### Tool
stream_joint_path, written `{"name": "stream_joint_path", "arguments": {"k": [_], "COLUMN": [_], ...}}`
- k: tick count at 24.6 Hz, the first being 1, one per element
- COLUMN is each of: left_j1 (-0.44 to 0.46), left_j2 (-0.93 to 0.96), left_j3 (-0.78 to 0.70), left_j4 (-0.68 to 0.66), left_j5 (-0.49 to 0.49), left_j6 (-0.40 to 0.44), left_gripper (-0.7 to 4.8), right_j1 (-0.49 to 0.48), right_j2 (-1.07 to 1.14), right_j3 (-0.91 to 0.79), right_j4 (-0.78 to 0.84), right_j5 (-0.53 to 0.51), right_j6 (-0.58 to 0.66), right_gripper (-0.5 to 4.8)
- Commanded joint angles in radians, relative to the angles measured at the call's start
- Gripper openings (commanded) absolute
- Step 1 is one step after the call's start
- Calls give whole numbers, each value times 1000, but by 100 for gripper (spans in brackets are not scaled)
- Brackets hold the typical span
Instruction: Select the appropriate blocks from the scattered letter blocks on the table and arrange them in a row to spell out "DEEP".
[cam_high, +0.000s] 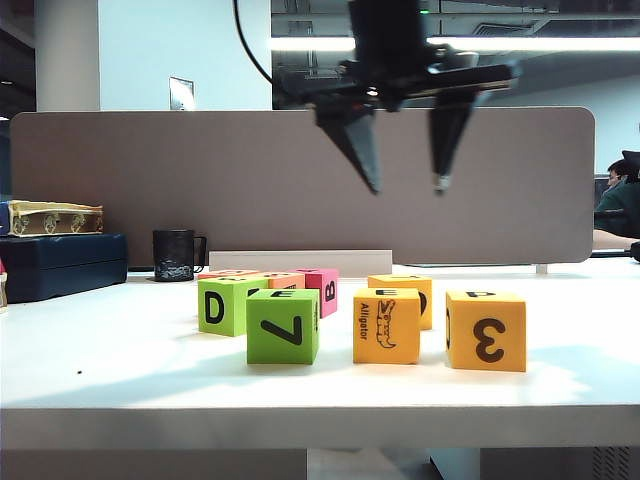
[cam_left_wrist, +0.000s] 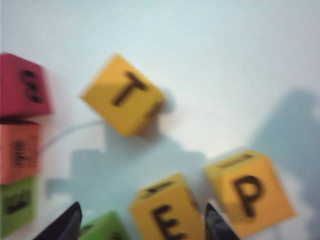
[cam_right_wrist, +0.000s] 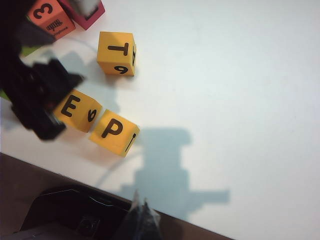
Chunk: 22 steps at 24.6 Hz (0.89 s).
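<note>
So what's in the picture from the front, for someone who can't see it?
The open left gripper hangs high above soft letter cubes on a white table: green 7 cube, orange alligator cube, orange 3 cube.

Bright ceiling strip lights wash the white table — arm shadows fall soft and grey — while the left wrist view is motion-blurred throughout.

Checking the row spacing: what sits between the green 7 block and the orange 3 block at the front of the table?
The orange alligator block stands between the green 7 block and the orange 3 block, apart from both, as the exterior view shows.
</note>
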Motion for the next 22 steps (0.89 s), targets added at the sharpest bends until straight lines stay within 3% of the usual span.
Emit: {"name": "stream_joint_path", "arguments": {"k": [1,5,8,12,14,18,21,22], "left_j1": [63,180,270,394,448,522,522,521], "left_j2": [-9,-9,-9,-9,-9,7,25,35], "left_j3": [5,5,5,5,2,0,0,0], "left_j4": [-32,-60,-64,-56,-44,24,66,80], "left_j5": [-35,-35,-34,-27,21,259,264,265], "left_j6": [53,76,83,139,139,193,277,296], "left_gripper": [309,308,267,268,268,272,285,322], "right_j1": [0,0,0,2,3,55,94,108], "right_j2": [-3,-3,2,21,38,78,103,115], "right_j3": [5,5,5,5,5,5,5,5], "right_j4": [17,62,90,125,136,174,180,180], "right_j5": [0,-10,-137,-328,-414,-427,-426,-426], "right_j6": [-3,-2,-2,5,23,35,35,36], "right_gripper": [-1,-1,-1,-1,-1,-1,-1,-1]}}
